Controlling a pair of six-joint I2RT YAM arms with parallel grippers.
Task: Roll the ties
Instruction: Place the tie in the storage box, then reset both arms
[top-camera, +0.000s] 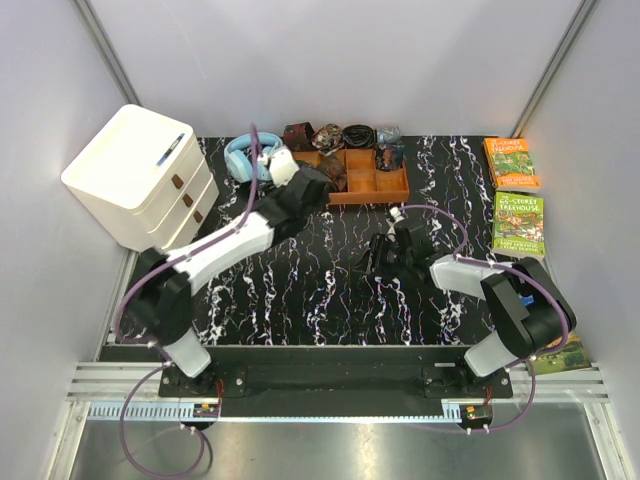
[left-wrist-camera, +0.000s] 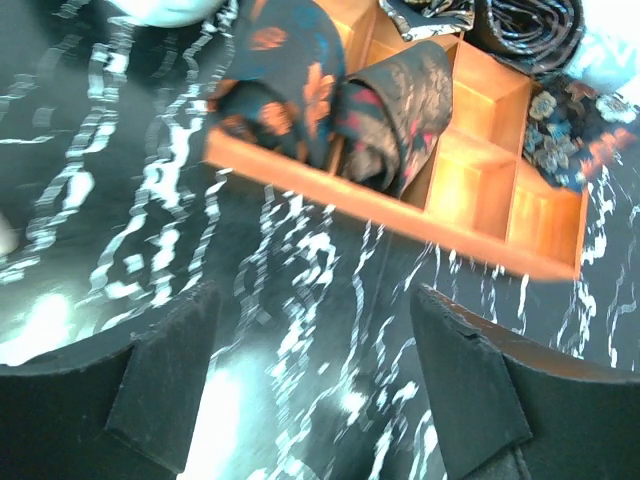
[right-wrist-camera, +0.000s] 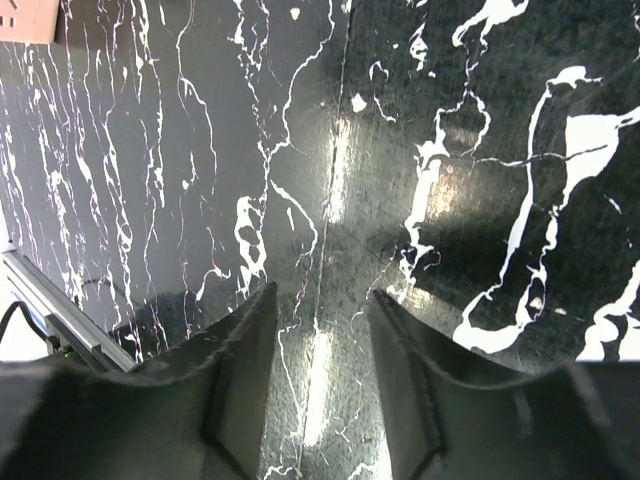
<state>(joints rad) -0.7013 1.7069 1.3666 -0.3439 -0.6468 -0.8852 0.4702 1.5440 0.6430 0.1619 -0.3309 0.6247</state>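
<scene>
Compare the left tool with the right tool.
The left tool gapes wide, while the right tool is open with a narrower gap. The left tool sits close to the tray and faces the rolled ties in it. The right tool hangs over the marbled table, away from the tray. Both tools are empty.

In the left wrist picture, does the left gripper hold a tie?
No: the left gripper stands open over the table, and the rolled ties lie in the wooden tray beyond it.
</scene>
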